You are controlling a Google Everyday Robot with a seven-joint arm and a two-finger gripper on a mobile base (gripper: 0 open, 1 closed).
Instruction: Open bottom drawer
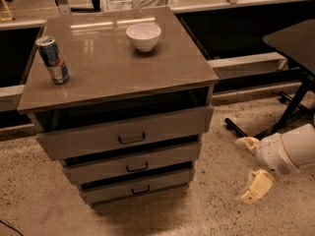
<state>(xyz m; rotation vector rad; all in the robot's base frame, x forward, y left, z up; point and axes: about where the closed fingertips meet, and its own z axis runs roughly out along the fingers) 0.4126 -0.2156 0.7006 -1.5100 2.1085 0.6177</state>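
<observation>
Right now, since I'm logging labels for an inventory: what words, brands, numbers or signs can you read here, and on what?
Can on the cabinet top: printed markings, too blurred to read.
Bowl: no text.
Bottom drawer: no text.
Pincer, low near the floor, right of the cabinet: no text.
Nothing can be quoted.

Tally by kind
Three drawers (123, 139), bottom drawer (135, 190) lowest; one can (53, 59); one bowl (143, 36); one hand (251, 165), low right.
</observation>
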